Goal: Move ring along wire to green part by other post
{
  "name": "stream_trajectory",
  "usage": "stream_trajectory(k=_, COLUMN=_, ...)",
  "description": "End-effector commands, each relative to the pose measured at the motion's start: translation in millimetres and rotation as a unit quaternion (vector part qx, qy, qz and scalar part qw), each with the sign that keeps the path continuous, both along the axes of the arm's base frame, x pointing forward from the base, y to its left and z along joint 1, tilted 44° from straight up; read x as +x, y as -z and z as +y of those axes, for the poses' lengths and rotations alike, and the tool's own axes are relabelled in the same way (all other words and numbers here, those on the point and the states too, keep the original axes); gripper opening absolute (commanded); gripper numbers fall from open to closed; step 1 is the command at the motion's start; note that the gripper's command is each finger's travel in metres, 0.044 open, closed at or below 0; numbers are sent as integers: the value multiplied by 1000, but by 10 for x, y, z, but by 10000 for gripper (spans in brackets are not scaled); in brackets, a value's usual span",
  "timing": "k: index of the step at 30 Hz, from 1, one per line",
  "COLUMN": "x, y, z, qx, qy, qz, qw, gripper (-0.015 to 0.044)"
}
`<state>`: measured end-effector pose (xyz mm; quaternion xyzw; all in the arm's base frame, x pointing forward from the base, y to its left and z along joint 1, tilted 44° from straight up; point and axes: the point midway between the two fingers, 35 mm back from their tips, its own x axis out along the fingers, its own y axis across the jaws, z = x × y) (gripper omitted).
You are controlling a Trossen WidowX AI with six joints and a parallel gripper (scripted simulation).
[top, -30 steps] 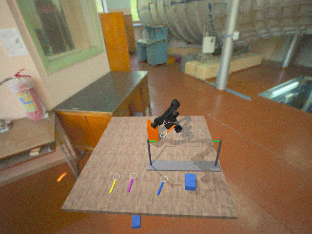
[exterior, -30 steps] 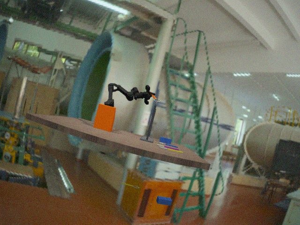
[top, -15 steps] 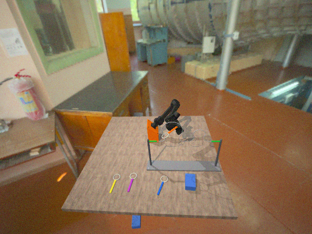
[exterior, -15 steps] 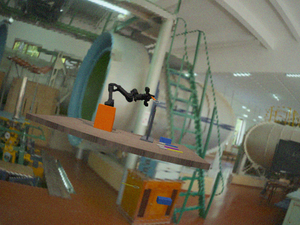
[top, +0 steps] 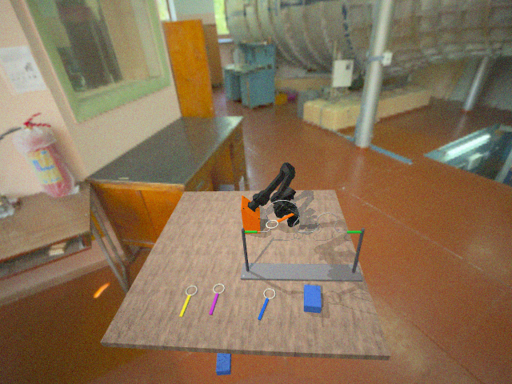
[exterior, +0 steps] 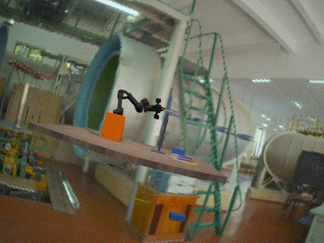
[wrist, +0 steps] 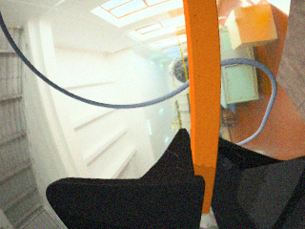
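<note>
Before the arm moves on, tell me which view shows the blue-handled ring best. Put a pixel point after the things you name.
The top view: the blue-handled ring (top: 263,308) (exterior: 185,157) lies there whole. The exterior view shows it small, at a slant; the wrist view lacks it.

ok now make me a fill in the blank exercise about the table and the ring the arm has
1. The handle between the end effector's fingers is coloured ____.
2. The small block on the table is coloured ____.
3. Besides the ring in the end effector's grip, ____ handled rings lie on the table.
4. At each post, the wire's end section is coloured ____.

Missing words: orange; blue; three; green
</note>
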<state>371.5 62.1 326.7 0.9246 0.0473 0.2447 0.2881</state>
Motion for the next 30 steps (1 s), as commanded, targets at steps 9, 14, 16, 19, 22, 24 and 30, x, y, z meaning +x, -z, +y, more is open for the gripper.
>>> stream_trajectory(k=9, x=-21, y=314, z=284, qx=-121, qy=-7, qz=-1, qw=993, gripper=-150)
stream_trajectory(k=14, x=-32, y=438, z=374, qx=-169, qy=-9, qz=-4, qw=986, gripper=-150)
stream_trajectory(k=16, x=-36, y=486, z=404, qx=-186, qy=-10, qz=-5, qw=982, gripper=-150)
stream_trajectory(k=19, x=-34, y=557, z=450, qx=-212, qy=-8, qz=-4, qw=977, gripper=-150)
stream_trajectory(k=22, x=-9, y=615, z=497, qx=-235, qy=1, qz=2, qw=972, gripper=-150)
stream_trajectory(k=24, x=20, y=670, z=540, qx=-255, qy=11, qz=9, qw=967, gripper=-150)
stream_trajectory(k=30, x=38, y=894, z=634, qx=-327, qy=20, qz=12, qw=945, gripper=-150)
